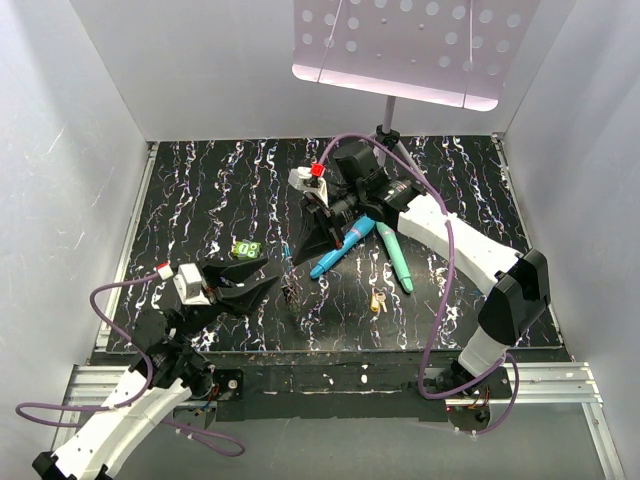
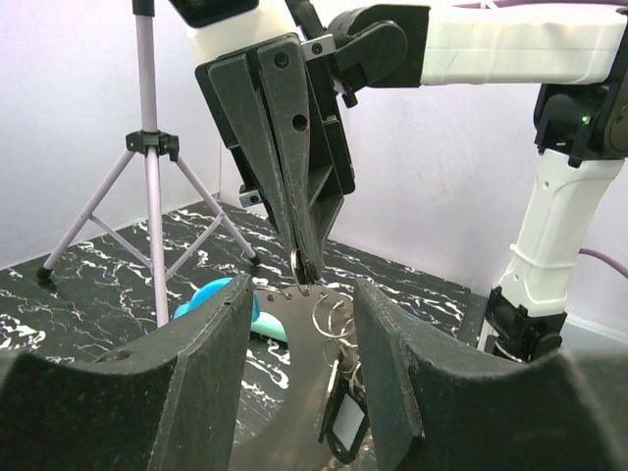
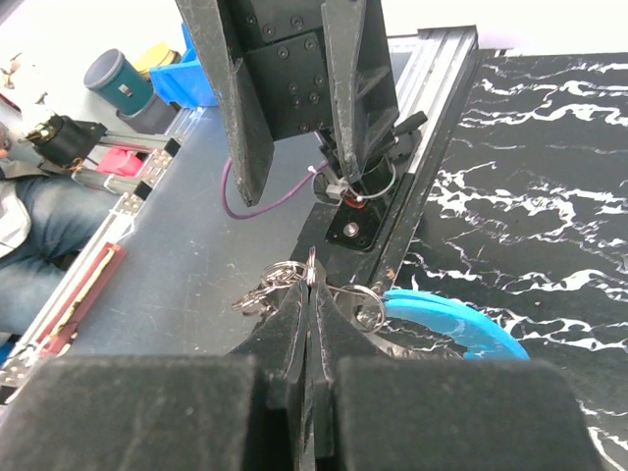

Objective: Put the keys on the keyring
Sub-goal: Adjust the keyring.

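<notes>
Step in hand, as judged: part a wire loop so a key can thread on.

Right gripper (image 3: 312, 287): jaws fully closed, pinching a thin loop of the grey metal keyring with bright blue curved section (image 3: 449, 324). The bunch appears lifted off the black marbled tabletop (image 1: 200, 190).

Left gripper (image 1: 272, 272): jaws about half open, just short of the hanging rings, gripping nothing I can see.

To do it well: close the left jaws on one loop just beside the right pinch, without twisting.

Small yellow-headed metal key (image 1: 377, 300) lies apart on the tabletop.

Unclear: which loop is pinched, and whether any key hangs in the bunch. Dark fob (image 2: 343, 427) is within the frame
</notes>
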Robot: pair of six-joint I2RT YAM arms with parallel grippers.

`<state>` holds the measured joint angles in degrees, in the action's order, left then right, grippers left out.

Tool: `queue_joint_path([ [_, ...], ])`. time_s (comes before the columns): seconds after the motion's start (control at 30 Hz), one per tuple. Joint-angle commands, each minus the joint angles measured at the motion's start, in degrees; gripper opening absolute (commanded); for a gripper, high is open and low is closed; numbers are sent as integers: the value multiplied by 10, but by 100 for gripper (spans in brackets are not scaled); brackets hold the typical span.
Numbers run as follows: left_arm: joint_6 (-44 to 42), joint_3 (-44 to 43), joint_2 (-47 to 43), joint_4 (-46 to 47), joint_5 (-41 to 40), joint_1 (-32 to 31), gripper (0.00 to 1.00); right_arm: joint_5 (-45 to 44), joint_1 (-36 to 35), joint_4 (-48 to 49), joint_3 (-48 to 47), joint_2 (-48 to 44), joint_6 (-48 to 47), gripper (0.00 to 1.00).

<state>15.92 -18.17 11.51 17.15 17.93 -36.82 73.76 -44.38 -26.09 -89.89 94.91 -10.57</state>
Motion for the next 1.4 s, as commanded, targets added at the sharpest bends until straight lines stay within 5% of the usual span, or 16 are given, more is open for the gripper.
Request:
queue_joint_path([
  [0.0, 30, 25, 4, 76, -11, 3, 43, 5, -6, 96, 12, -32, 15, 1],
  [0.17, 58, 55, 20, 153, -13, 3, 38, -12, -12, 175, 46, -45, 44, 1],
  [0.93, 45, 46, 50, 124, -6, 3, 24, -15, -24, 330, 108, -71, 121, 1],
  [1.37, 41, 43, 53, 122, -2, 3, 13, -19, -28, 342, 125, -78, 128, 1],
])
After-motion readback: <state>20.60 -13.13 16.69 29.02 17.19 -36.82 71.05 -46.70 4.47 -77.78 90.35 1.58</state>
